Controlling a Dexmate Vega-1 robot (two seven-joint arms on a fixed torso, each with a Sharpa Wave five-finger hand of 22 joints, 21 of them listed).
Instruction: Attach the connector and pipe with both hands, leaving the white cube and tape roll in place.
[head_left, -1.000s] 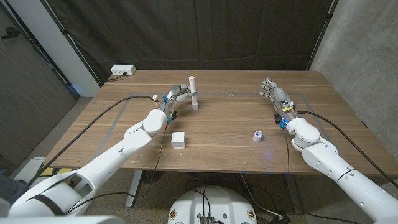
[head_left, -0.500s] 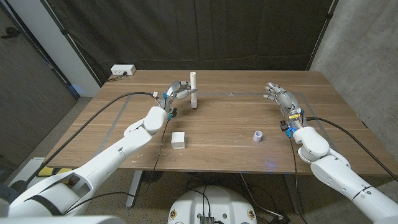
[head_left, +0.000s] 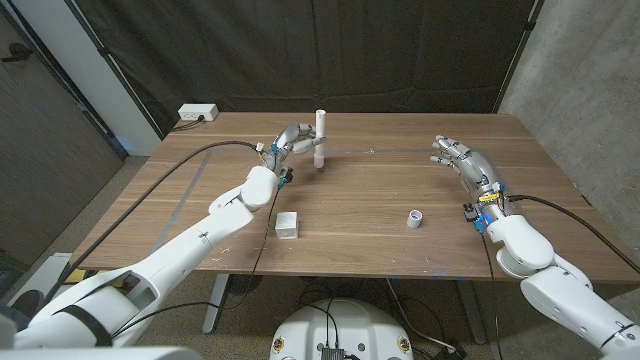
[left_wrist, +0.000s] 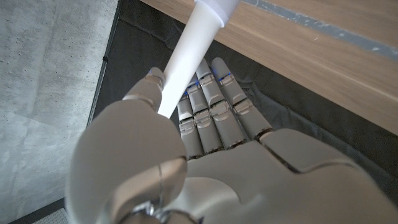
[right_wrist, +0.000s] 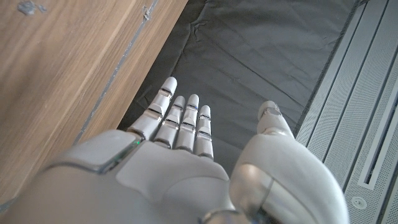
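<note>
My left hand (head_left: 291, 140) grips a white pipe (head_left: 320, 136) and holds it upright above the far middle of the table (head_left: 360, 200). In the left wrist view the pipe (left_wrist: 194, 46) runs out between the thumb and the fingers of my left hand (left_wrist: 205, 155). A small white ring-shaped piece (head_left: 415, 217) stands on the table at the right of middle; I cannot tell whether it is the connector or the tape roll. The white cube (head_left: 287, 223) sits near the front, left of middle. My right hand (head_left: 465, 162) hovers at the right with fingers spread and nothing in it (right_wrist: 186, 168).
A white power strip (head_left: 198, 113) lies at the table's far left corner. Dark curtains hang behind the table. Cables run along both arms. Thin tape lines mark the tabletop around the middle.
My left hand has lifted the pipe off the table and carried it slightly to the right. My right hand has drifted to the right, still holding nothing.
</note>
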